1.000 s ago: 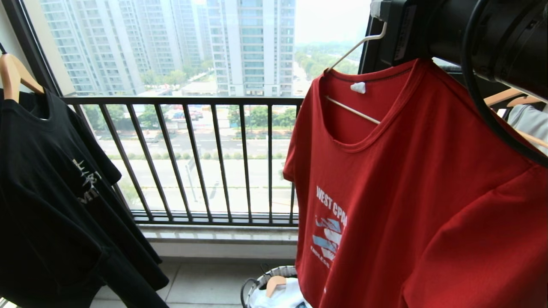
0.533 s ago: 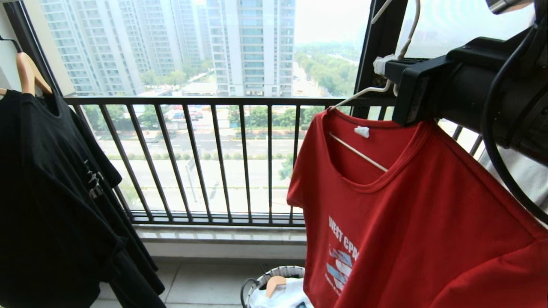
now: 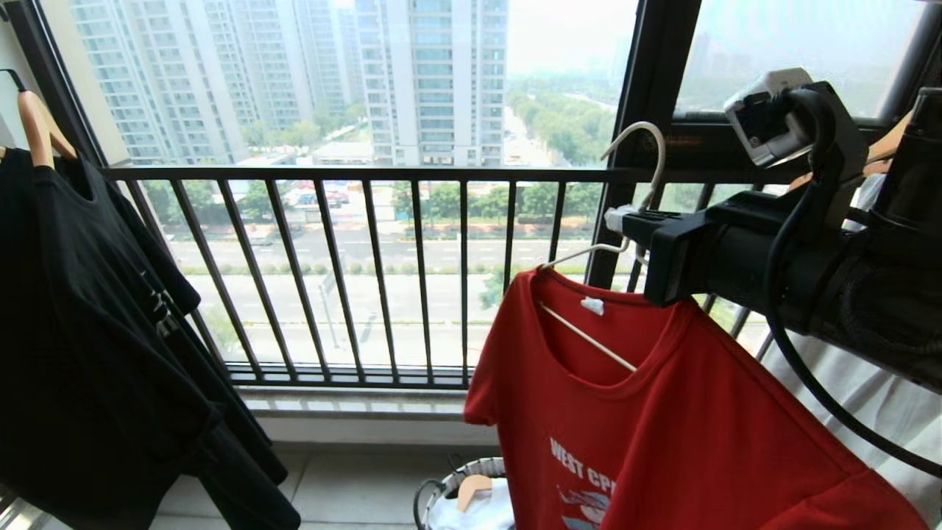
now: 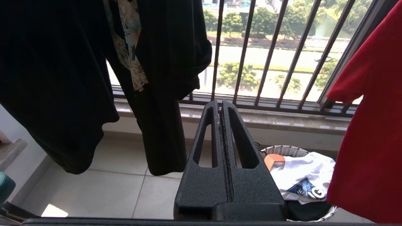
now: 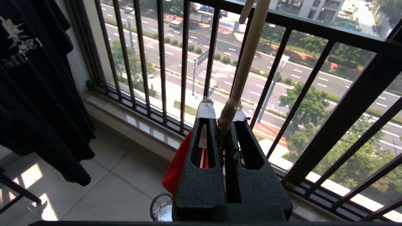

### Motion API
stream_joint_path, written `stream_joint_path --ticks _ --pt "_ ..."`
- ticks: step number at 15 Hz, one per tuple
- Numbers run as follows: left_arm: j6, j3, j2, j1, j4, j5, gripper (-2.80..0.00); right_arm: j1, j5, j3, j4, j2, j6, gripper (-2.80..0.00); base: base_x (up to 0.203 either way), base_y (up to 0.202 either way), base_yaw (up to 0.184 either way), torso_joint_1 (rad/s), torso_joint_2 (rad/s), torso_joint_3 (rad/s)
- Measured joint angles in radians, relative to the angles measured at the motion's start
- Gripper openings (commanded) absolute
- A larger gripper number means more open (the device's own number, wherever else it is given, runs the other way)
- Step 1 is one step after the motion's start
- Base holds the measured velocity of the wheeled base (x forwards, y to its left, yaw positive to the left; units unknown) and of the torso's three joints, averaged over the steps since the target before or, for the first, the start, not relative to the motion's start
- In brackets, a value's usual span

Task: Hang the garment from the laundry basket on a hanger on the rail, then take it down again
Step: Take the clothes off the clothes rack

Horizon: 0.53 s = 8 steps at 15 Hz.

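Note:
The garment (image 3: 662,427), a red T-shirt with white lettering, hangs on the thin white wire hanger (image 3: 589,338). The hanger's hook (image 3: 655,147) stands free in the air in front of the window frame. My right gripper (image 3: 625,221) is shut on the hanger's neck (image 5: 248,53), just above the collar, with red cloth (image 5: 179,163) showing below the fingers. The laundry basket (image 3: 471,471) stands on the floor below the shirt's left edge. My left gripper (image 4: 220,103) is parked low, shut and empty, with the red shirt (image 4: 370,125) to its right. The rail is out of view.
A black T-shirt (image 3: 88,309) on a wooden hanger hangs at the left. The dark balcony railing (image 3: 353,174) and a window post (image 3: 647,88) stand ahead. A white garment (image 4: 304,175) lies in the basket. Pale clothing (image 3: 868,397) hangs at the right behind my arm.
My right gripper has come down and a little leftward with the hanger and red shirt; the hook, earlier above the picture, now shows free in the air. The black T-shirt has swung slightly.

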Motion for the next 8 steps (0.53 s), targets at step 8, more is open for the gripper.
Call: stream_joint_path --ticks 8 --pt "-0.001 0.000 0.000 0.000 0.000 0.000 -2.80 -0.169 0.364 0.049 -0.063 0.088 0.070 -2.80 0.000 0.000 0.000 0.000 0.00 0.000"
